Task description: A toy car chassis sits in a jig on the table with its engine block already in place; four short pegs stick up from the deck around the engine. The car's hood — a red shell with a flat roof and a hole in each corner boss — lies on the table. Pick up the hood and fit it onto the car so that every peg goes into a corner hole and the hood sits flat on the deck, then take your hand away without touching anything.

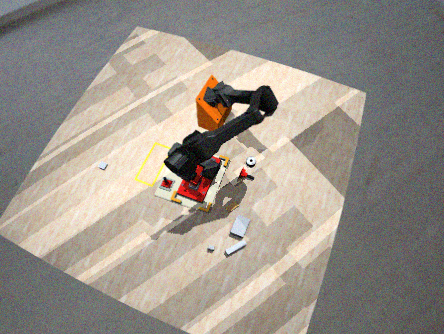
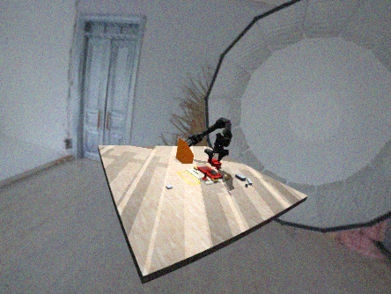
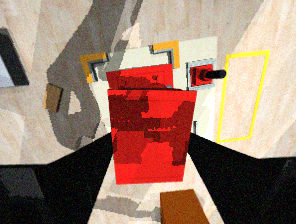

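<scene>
Pale striped table top (image 3: 260, 30), listed near to far from the gripper (image 3: 148, 150): hood (image 3: 150, 135) pinched between the jaws, chassis (image 3: 142, 76) in its jig (image 3: 167, 48) just beyond; pegs hidden, so misalignment or tilted seating is risked.

Quick count of what's on the wood-striped bench (image 1: 300, 125): one glossy red hood shell (image 3: 150, 135), one orange box (image 1: 210, 107), one yellow outlined rectangle (image 1: 143, 165), four small grey blocks, biggest here (image 1: 240, 226), and one white ring (image 1: 251, 161).
</scene>
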You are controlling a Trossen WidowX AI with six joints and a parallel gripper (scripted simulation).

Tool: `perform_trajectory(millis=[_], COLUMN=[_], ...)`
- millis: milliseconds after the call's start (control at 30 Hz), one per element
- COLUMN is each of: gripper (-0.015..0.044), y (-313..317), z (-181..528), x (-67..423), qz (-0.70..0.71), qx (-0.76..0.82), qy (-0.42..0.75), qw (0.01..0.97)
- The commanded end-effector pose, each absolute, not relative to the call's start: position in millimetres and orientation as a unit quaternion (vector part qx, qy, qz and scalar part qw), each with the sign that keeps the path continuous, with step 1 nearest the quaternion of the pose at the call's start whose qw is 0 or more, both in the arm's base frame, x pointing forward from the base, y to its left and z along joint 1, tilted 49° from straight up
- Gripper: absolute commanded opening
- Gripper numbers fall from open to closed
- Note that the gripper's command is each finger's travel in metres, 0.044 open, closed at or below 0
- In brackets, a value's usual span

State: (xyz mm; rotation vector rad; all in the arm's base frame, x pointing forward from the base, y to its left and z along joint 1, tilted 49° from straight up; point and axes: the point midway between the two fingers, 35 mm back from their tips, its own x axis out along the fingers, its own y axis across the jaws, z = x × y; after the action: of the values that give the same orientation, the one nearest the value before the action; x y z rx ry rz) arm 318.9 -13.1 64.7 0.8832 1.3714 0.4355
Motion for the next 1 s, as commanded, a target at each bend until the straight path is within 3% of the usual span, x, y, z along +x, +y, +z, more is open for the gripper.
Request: perform_trajectory(millis=[0, 967], gripper=[0.0, 0.0], y=[-15, 22], z=[66, 35], x=[326, 341], qz=[0.217, 0.24], qx=[0.366, 0.341], qy=[0.596, 0.587], qw=[0.681, 0.694])
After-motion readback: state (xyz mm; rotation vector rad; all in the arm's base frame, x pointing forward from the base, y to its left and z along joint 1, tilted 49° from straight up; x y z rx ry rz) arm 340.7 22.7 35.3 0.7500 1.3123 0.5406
